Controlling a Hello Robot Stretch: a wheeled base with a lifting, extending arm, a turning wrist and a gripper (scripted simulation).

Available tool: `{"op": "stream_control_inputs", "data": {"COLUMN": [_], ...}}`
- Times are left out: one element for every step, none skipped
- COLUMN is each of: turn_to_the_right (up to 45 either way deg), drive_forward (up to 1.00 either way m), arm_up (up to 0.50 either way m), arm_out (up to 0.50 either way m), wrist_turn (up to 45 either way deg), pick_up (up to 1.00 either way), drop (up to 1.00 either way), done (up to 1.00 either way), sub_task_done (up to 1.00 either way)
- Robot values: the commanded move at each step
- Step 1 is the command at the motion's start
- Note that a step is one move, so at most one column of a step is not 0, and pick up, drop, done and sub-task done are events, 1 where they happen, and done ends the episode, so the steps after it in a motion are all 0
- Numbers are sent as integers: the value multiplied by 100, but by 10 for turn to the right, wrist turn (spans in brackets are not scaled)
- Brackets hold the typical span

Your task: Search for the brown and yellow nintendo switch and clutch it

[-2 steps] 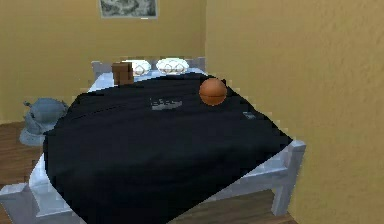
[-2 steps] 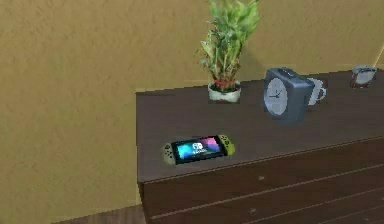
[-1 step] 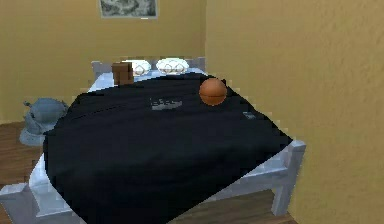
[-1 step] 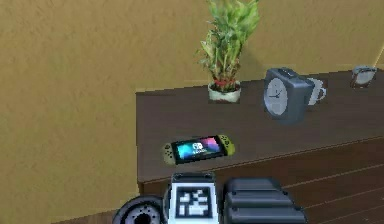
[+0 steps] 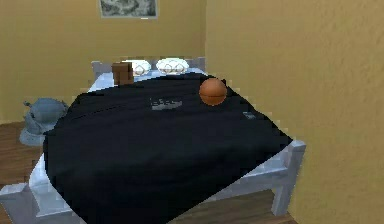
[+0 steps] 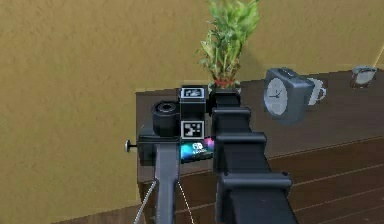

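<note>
In the arm side view my arm (image 6: 245, 170) rises along a dark wooden table (image 6: 330, 120). Its two white marked squares (image 6: 192, 128) stand at the table's left end. Left of them is the gripper (image 6: 165, 205), its thin fingers (image 6: 152, 200) running down toward the bottom edge. A small dark flat thing with blue and pink patches (image 6: 194, 150) lies at the table's edge beside the gripper's body. I cannot tell whether the gripper holds anything. In the forward view a small dark flat item (image 5: 165, 102) lies on the bed's black blanket (image 5: 150, 150).
A potted plant (image 6: 228, 45), a grey alarm clock (image 6: 285, 92) and a mug (image 6: 318, 92) stand on the table against a yellow wall. The bed carries an orange ball (image 5: 212, 91), a brown box (image 5: 122, 73) and pillows (image 5: 175, 66). A grey heap (image 5: 42, 118) lies on the floor at the forward view's left.
</note>
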Motion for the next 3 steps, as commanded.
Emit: {"op": "stream_control_inputs", "data": {"turn_to_the_right": [0,0,0], "drive_forward": [0,0,0], "arm_up": [0,0,0], "arm_out": [0,0,0], "wrist_turn": [450,450,450], "pick_up": [0,0,0], "drop": [0,0,0], "done": [0,0,0], "sub_task_done": [0,0,0]}}
